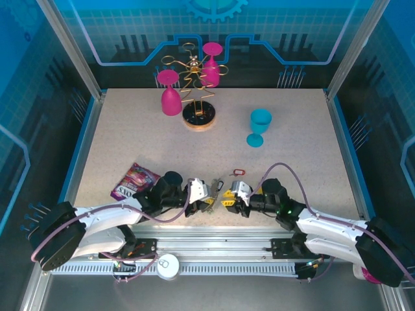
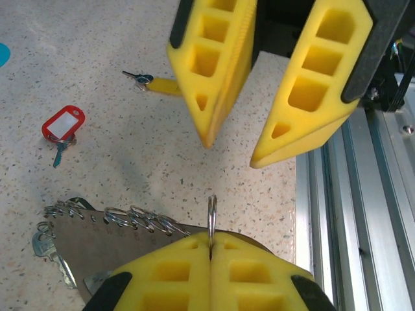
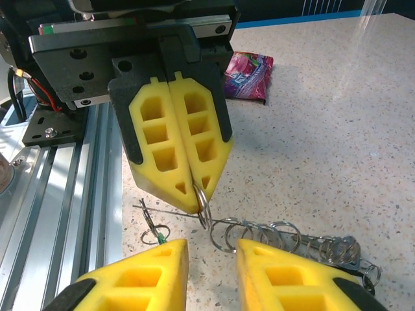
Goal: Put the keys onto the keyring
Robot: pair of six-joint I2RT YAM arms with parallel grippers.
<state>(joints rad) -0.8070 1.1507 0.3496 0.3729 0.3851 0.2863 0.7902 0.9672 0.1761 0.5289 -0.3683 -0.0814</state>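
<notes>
Keyring flat, long axis toward left claw | left clamps its ring | right claw parted

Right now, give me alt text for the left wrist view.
The left gripper pinches a small ring of the keyring, the right gripper open just opposite. A red-tagged key and a yellow-tagged key lie loose on the speckled table.

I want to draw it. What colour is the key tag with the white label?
Red. The key tag shows best in the left wrist view.
</notes>
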